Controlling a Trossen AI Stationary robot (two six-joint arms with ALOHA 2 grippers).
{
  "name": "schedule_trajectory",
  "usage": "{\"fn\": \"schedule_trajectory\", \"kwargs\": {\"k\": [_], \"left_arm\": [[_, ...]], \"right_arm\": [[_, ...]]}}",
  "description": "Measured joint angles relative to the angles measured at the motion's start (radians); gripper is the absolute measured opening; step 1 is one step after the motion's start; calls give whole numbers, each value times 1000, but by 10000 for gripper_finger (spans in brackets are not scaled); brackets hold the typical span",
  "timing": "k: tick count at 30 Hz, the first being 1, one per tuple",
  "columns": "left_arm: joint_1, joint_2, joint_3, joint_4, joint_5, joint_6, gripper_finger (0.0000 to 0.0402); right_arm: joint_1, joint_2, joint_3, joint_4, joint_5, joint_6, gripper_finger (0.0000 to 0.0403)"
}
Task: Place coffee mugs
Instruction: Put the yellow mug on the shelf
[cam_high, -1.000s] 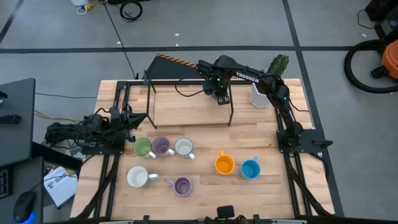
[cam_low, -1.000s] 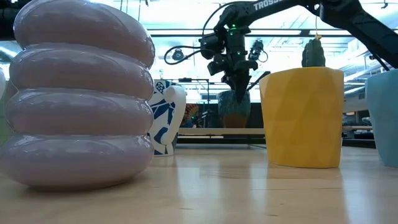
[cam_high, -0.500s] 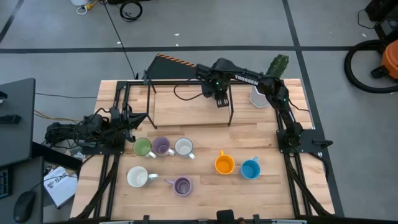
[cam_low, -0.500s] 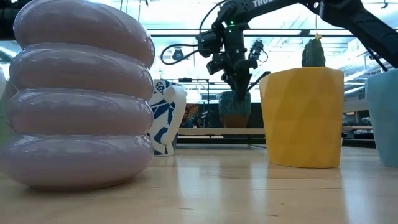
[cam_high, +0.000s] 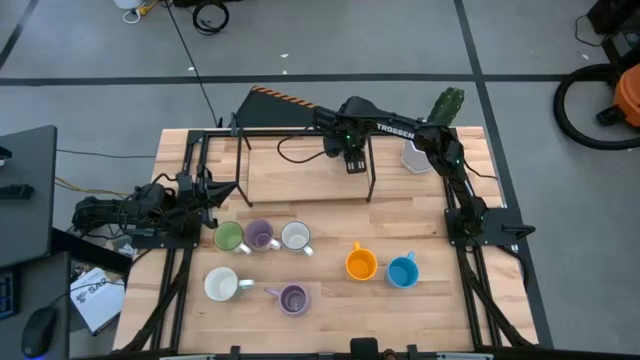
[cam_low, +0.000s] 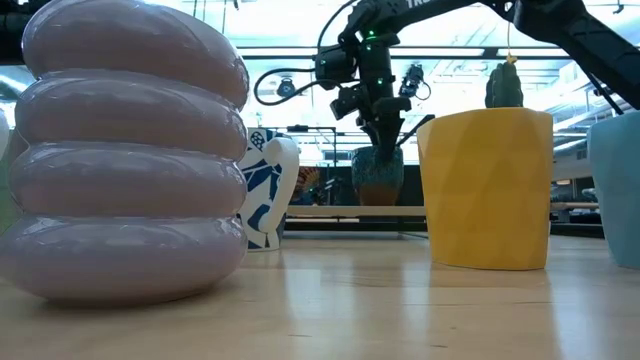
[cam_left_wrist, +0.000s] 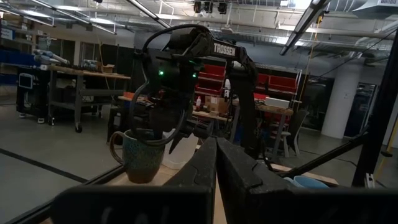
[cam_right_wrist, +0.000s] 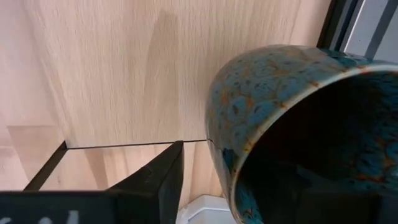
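Dark teal-and-brown mug (cam_right_wrist: 298, 130) sits on shelf between right end effector's (cam_high: 354, 160) spread fingers, apparently unclamped.

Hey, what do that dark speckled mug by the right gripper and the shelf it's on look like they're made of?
The dark mug looks like glazed ceramic: a glossy teal-and-brown mottled surface with a thick rounded rim. The shelf looks like light wood or wood laminate, with visible grain and a matte finish.

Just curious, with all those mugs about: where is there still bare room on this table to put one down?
Bare wood lies between the white mug and orange mug, and on the raised shelf left of the right fingers. The green mug and purple mug crowd together.
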Motion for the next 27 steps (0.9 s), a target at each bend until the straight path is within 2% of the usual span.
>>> {"fn": "schedule_trajectory", "kwargs": {"k": [6,10,17,21,27], "left_arm": [[0,0,0,0,0,0,16],[0,0,0,0,0,1,16],[0,0,0,-5,0,2,16],[0,0,0,-21,0,-1,16],[0,0,0,-25,34,-33,16]], "right_arm": [[-1,-4,6,1,50,-4,210],[0,-8,91,-9,44,3,219],[17,-17,247,-33,-52,68,219],[63,-77,225,-37,-54,143,219],[181,-146,187,-2,-139,228,219]]}}
